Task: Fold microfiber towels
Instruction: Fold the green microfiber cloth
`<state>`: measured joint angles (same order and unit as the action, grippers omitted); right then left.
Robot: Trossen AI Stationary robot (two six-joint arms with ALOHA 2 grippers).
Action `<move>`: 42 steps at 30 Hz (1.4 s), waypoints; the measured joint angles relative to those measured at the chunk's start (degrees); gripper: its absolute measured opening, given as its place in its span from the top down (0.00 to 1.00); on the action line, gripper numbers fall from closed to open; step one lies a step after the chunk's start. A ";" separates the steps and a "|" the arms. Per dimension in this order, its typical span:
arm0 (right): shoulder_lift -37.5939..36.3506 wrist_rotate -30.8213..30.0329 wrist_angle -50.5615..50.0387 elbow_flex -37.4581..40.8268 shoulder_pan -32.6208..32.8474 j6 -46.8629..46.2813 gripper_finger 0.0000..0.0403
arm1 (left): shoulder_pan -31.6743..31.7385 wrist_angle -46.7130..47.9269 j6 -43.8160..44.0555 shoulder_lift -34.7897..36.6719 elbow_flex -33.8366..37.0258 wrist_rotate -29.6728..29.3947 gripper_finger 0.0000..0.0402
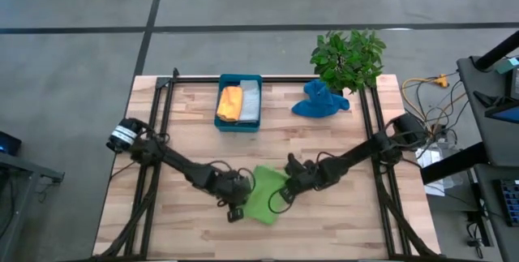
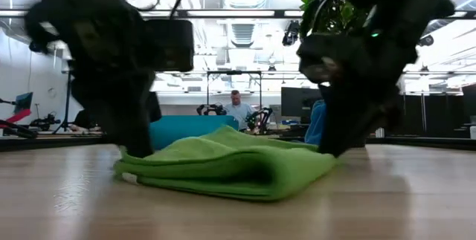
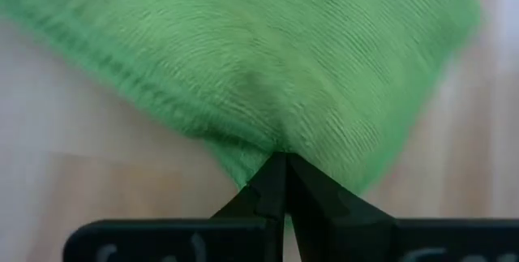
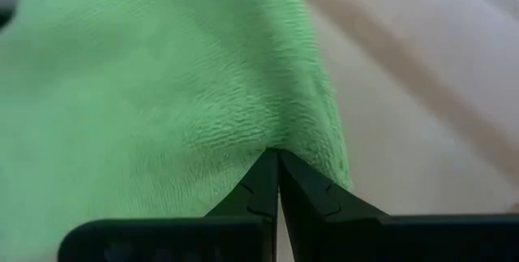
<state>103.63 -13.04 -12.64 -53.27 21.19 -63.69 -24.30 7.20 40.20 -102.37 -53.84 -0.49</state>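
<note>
Lime green towel lies folded well in front of the teal tray. My left gripper and right gripper each pinch an edge, fingers clamped tight. My own arms come down onto its side edges in the low view.

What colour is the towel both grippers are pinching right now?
Lime green. The towel shows best in the low view, folded on the table.
</note>
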 joint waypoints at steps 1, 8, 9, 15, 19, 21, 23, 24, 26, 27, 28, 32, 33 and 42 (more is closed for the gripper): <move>0.00 0.02 -0.02 -0.10 -0.67 0.96 0.98 | -0.78 -0.74 0.55 -0.04 0.02 -0.11 1.00; -3.28 -6.15 -0.88 -2.88 1.04 11.35 0.98 | -3.12 0.31 2.87 2.19 -0.11 -1.65 1.00; -3.70 -7.33 -0.58 -3.41 2.12 13.39 0.98 | -3.19 0.27 2.46 2.75 -0.11 -1.66 1.00; -3.26 -9.04 2.52 -8.11 9.37 18.28 0.98 | -3.63 -0.04 -10.29 4.88 -0.47 -2.01 1.00; -1.88 -9.23 2.60 -10.38 13.24 18.33 0.98 | -4.66 -0.24 -23.51 5.71 -0.72 0.16 1.00; -1.19 -9.34 2.54 -11.37 14.34 17.57 0.98 | -5.09 -0.39 -28.36 5.73 -0.70 2.06 1.00; -0.47 -9.53 2.67 -12.00 14.98 15.55 0.98 | -5.20 -0.16 -33.57 5.73 -0.66 4.76 1.00; -0.07 -9.55 2.57 -12.21 15.20 14.04 0.98 | -5.18 -0.01 -36.32 5.71 -0.66 6.13 0.99; 0.62 -9.55 2.55 -12.54 15.57 10.94 0.98 | -5.17 1.74 -40.82 5.69 -0.66 7.03 0.96; 0.88 -9.56 2.38 -12.62 15.67 9.54 0.98 | -5.16 2.44 -42.48 5.69 -0.65 7.13 0.94; 1.21 -9.55 2.40 -12.95 15.69 8.18 0.98 | -5.16 2.98 -44.14 5.66 -0.64 7.13 0.91; 1.74 -9.52 2.67 -13.06 16.08 4.10 0.98 | -5.39 3.95 -51.06 5.66 -0.86 4.48 0.74; 1.86 -9.52 2.73 -13.06 16.16 3.31 0.98 | -5.48 4.06 -52.61 5.66 -0.96 3.09 0.70; 1.89 -9.55 3.22 -13.01 16.45 1.13 0.98 | -5.53 4.11 -60.71 4.35 -1.14 -0.74 0.44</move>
<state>105.53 -22.59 -9.42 -66.28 37.64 -62.56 -29.82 11.31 -20.51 -98.02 -54.99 -1.23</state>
